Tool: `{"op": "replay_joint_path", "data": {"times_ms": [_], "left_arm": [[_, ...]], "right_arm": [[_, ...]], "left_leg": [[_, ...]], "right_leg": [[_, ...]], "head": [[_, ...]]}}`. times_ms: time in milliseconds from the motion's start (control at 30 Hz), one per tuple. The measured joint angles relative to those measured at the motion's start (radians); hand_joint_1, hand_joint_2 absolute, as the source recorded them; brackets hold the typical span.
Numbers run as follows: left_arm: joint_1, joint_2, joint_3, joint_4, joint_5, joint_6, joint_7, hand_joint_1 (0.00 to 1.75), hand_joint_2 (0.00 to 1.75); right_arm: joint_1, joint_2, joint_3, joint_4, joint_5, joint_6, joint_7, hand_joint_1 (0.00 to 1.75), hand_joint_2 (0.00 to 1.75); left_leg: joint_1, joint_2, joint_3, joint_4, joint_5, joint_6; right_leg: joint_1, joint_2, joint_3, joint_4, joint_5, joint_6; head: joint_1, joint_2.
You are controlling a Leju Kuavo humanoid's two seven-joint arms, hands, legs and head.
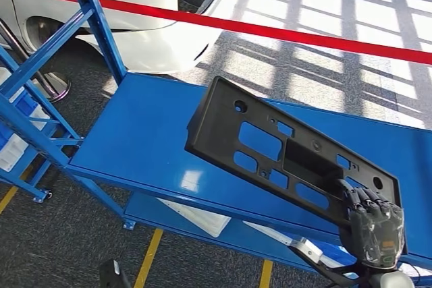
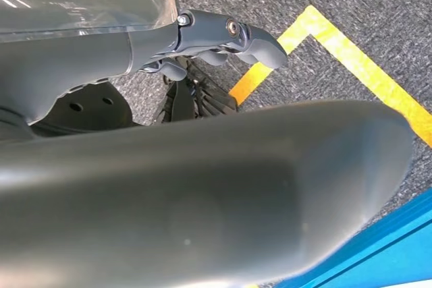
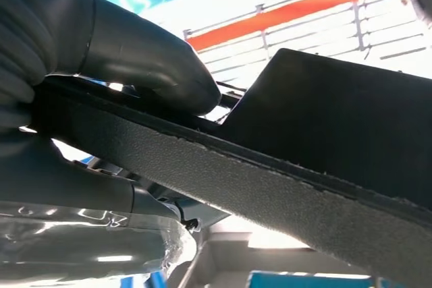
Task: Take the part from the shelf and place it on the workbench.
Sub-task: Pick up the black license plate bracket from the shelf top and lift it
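Observation:
The part (image 1: 300,160) is a long black plastic panel with several cut-outs. It is tilted above the blue flat surface (image 1: 142,133), its far end higher and to the left. My right hand (image 1: 374,224) grips its near right end at the lower right of the head view. In the right wrist view the thumb (image 3: 142,52) lies over the part's edge (image 3: 331,126) and the fingers sit beneath it. My left hand (image 2: 204,166) hangs over the carpeted floor with nothing in it, its fingers (image 2: 224,35) stretched out.
A blue steel frame (image 1: 96,18) rises at the left. A lower blue level (image 1: 196,217) carries white sheets. A red barrier tape (image 1: 254,28) runs across the back, with a white car (image 1: 142,5) behind it. Yellow lines (image 1: 148,257) mark the grey carpet.

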Motion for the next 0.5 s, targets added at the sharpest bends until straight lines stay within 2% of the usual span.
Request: {"op": "replay_joint_path", "data": {"times_ms": [267,500], "left_arm": [[0.001,0.0,0.001,0.0,0.0,0.006,-0.007,0.0,0.0],[0.006,0.0,0.01,0.0,0.0,0.008,-0.02,0.0,0.0]], "right_arm": [[0.067,0.027,-0.042,-0.09,-0.004,-0.049,-0.053,1.75,1.75],[0.144,0.068,-0.036,-0.17,0.043,-0.055,-0.08,1.75,1.75]], "left_leg": [[0.0,0.0,0.0,0.0,0.0,0.0],[0.001,0.0,-0.001,0.0,0.0,0.0]], "right_leg": [[0.0,0.0,0.0,0.0,0.0,0.0],[0.0,0.0,-0.001,0.0,0.0,0.0]], "head": [[0.0,0.0],[0.0,0.0]]}}
